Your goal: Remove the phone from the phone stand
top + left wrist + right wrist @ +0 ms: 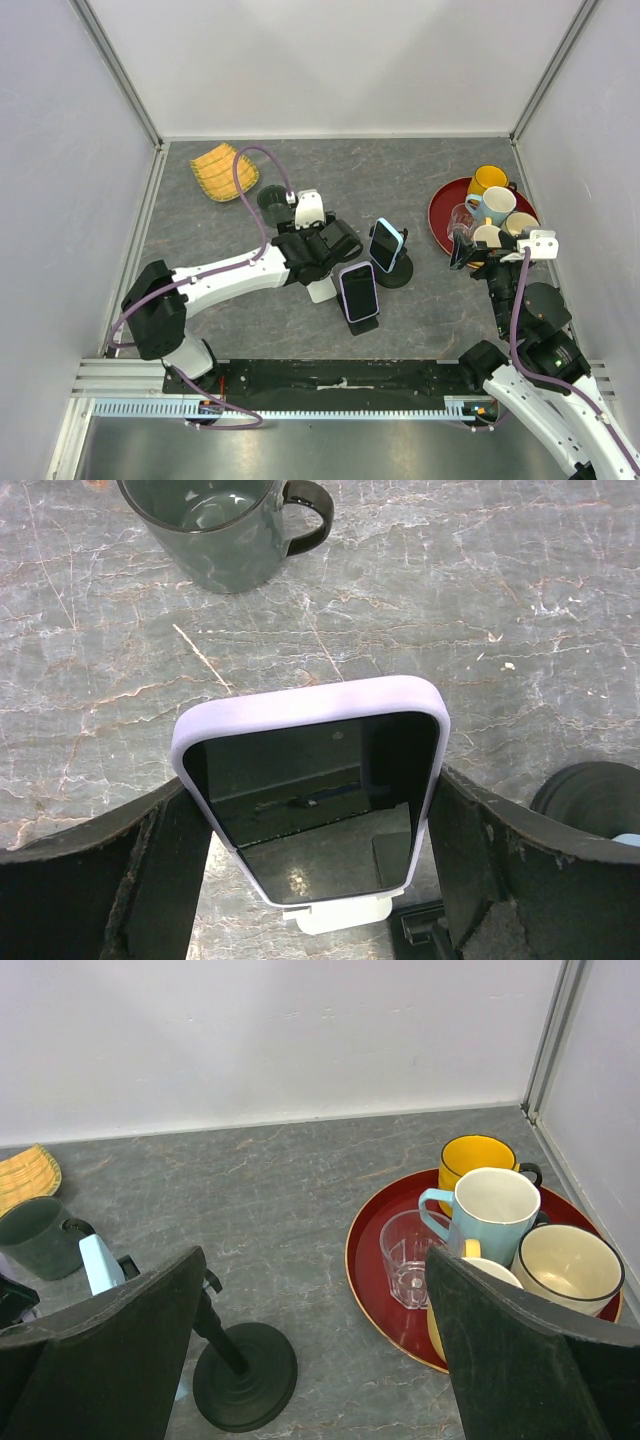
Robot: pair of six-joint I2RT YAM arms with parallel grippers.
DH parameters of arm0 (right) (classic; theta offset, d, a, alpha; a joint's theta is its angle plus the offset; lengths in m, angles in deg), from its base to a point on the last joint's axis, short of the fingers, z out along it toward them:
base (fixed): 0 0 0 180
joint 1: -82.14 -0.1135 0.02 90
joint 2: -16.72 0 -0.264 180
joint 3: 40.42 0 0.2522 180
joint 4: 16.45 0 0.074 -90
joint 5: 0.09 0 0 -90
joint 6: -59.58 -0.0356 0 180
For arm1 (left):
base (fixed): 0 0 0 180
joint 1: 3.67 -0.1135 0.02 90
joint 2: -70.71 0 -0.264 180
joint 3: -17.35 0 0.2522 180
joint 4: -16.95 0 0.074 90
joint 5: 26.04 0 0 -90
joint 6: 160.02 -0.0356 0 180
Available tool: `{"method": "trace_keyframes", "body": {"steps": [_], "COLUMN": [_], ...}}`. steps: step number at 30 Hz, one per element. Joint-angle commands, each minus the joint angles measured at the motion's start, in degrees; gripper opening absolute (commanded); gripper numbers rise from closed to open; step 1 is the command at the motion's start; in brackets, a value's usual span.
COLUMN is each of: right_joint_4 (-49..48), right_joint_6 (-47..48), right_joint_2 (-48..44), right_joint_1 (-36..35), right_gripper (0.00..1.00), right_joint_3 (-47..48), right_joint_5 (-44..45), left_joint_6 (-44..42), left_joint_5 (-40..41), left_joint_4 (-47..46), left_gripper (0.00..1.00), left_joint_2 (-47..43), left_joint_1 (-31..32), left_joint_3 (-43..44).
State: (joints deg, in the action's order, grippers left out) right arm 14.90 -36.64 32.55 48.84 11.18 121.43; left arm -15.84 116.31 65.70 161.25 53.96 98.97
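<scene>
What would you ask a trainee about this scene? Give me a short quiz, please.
1. The left gripper has its fingers either side of: A the lavender-cased phone; B a green mug; C a glass.
2. True or false: the right gripper is holding a mug.
3. How many phones sit on stands in the top view?
Key: 1 A. 2 False; it is open and empty. 3 Two: the lavender-cased one and the blue-cased phone.
</scene>
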Motion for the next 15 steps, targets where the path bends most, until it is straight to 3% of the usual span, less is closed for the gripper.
{"method": "trace_keyframes", "body": {"steps": [1,7,15], "right_joint_4": [-2.1,-2.1,-2.1], "right_joint_6": [0.2,0.2,0.1], "right_joint_2": [0.1,0.3,1.0], "right_joint_1": [-0.5,-0.5,-0.5], "right_gripper": [0.98,0.98,0.98], "right_joint_3": [-0.3,-0.4,-0.3], "right_joint_5": [-0.2,-0.2,-0.6], "left_joint_6": [0.1,-2.4,-13.8], "left_joint_5": [2.0,1.3,1.3], "left_joint_4": [-3.7,-5.8,-9.0], "left_gripper": [0.18,0.06,0.02], "left_joint_2": [-4.2,-6.2,-11.0], "left_joint_1": [0.3,0.3,-0.8], "left_joint_3": [1.6,2.3,4.0]}}
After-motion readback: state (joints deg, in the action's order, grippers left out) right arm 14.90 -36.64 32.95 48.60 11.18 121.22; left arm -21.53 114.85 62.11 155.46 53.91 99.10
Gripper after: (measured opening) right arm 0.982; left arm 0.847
